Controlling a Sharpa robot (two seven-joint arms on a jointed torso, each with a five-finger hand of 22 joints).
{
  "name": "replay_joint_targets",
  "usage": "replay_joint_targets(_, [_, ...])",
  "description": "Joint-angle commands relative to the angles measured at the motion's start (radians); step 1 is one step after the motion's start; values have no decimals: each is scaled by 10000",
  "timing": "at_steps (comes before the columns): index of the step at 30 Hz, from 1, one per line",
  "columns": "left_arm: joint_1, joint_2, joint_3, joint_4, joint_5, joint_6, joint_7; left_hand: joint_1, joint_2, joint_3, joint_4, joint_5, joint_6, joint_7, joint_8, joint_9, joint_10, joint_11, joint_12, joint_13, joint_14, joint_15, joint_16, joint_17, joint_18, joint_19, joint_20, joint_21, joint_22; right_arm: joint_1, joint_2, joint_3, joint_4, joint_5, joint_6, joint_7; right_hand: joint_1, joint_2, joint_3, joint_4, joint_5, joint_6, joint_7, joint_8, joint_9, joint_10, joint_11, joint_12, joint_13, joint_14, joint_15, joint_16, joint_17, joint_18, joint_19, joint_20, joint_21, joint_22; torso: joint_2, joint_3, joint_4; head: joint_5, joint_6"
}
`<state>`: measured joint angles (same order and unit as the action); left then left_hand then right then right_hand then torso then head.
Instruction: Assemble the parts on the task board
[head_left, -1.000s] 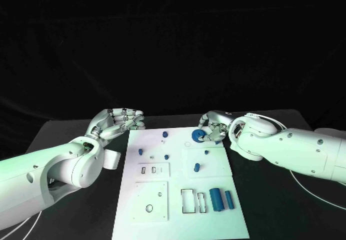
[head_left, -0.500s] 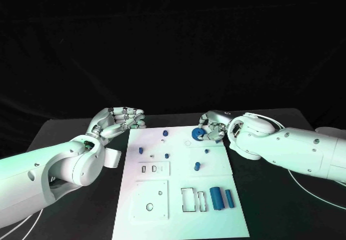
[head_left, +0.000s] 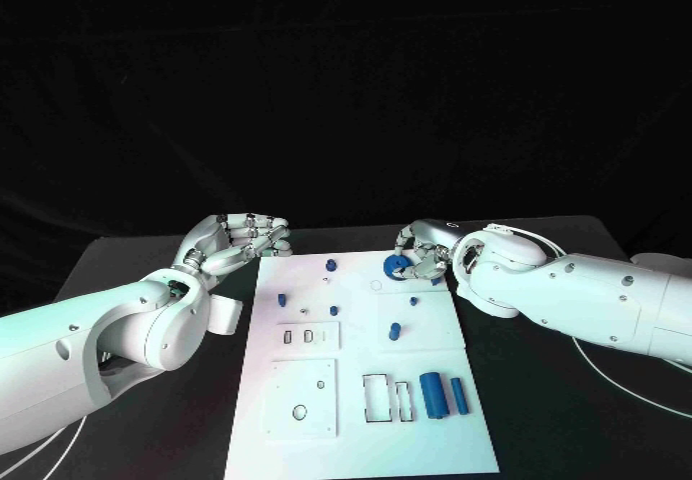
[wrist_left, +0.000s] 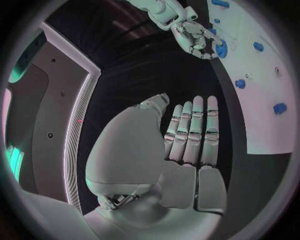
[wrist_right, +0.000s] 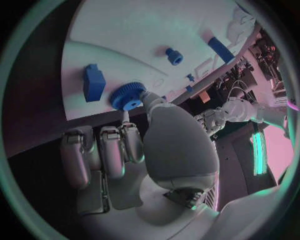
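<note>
I log, left to right: left robot hand (head_left: 238, 245), fingers nearly straight, holding nothing, at the far left corner of the white rectangular task board (head_left: 325, 420). Right robot hand (head_left: 423, 258) pinches the round blue toothed gear (head_left: 397, 266) near the board's far right corner. Blue cylinder (head_left: 431, 396) and blue bar (head_left: 457, 397) lie at its near right edge.

black table (head_left: 562, 400), black backdrop (head_left: 346, 110) behind it
</note>
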<state>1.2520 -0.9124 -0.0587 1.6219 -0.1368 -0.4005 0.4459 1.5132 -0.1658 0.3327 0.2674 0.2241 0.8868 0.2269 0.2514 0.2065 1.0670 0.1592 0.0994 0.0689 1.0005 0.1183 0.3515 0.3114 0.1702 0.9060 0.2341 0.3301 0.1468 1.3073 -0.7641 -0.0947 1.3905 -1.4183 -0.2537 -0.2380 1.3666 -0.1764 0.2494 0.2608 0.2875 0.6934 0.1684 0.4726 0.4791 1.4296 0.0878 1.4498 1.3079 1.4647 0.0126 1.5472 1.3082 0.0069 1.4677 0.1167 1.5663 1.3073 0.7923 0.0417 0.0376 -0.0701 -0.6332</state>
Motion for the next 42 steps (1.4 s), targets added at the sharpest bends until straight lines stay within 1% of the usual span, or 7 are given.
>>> replay_joint_targets(1, [14,6,8,16,38,177,25,94,-30,58,18,-26,-59,-23,-57,9,-6,83,-64,-4,-81,15,10,9,113,9,-24,42,13,-96,7,-64,-25,-141,536,-58,95,69,229,-38,83,206,33,14,-67,78,-8,62,1164,941,32,57,2068,-69,1031,55,45,2635,0,-2,5,2,-8])
replay_joint_targets(6, [14,1,8,9,38,189,12,94,-30,58,18,-26,-59,-23,-57,9,-6,83,-64,-4,-81,15,10,9,113,9,-24,42,13,-111,7,-68,88,-799,426,-145,391,-9,1042,-237,-44,683,-50,-81,-266,152,-79,123,1249,953,-36,81,2134,-69,1031,3,45,2635,-3,-1,11,11,-19])
replay_joint_targets(15, [14,0,8,0,38,197,-3,105,-26,75,9,-26,-65,-20,-61,11,-8,85,-73,-3,-87,16,8,15,113,6,-24,45,14,-136,-40,-70,516,-1468,-530,24,183,-297,2334,-611,607,1445,-239,-210,-364,365,-247,271,1445,965,-179,99,2188,-69,1031,-122,45,2635,-7,0,7,26,3])
replay_joint_targets(21, [14,9,8,-3,38,200,-6,105,-26,75,9,-26,-65,-20,-61,11,-8,85,-73,-3,-87,16,8,15,113,6,-24,45,14,-132,-59,-67,921,-1871,-1360,136,59,-352,2481,-683,673,1555,-273,-217,-334,387,-278,282,1463,970,-205,105,2205,-69,1031,-148,45,2635,-6,-6,6,38,41])
replay_joint_targets(31, [14,26,8,13,38,209,-15,113,-22,91,1,-28,-67,-19,-64,13,-7,87,-81,-3,-92,18,6,21,113,1,-24,47,14,-113,229,-67,1740,-3062,-1821,-114,-110,-437,2560,-706,691,1578,-278,-269,-323,389,-285,274,1458,968,-218,104,2199,-69,1031,-165,45,2635,7,0,15,113,52])
replay_joint_targets(38, [14,41,8,36,38,213,-18,114,-21,95,0,-29,-67,-19,-64,14,-7,87,-83,-3,-94,18,5,23,112,0,-24,47,14,-133,767,-128,1626,-3515,-2077,-271,-176,-470,2588,-715,665,1582,-278,-294,-321,395,-287,276,1463,964,-220,98,2180,-69,1031,-169,45,2635,6,-21,44,110,47])
replay_joint_targets(42, [15,51,8,52,38,213,-13,116,-21,101,-3,-30,-67,-18,-65,15,-7,88,-87,-3,-99,20,3,25,111,-4,-23,47,14,-223,1112,-191,1383,-3607,-2168,-276,-205,-486,2597,-717,656,1581,-277,-307,-321,392,-286,272,1458,963,-220,96,2175,-69,1031,-170,45,2635,16,-13,45,78,66])
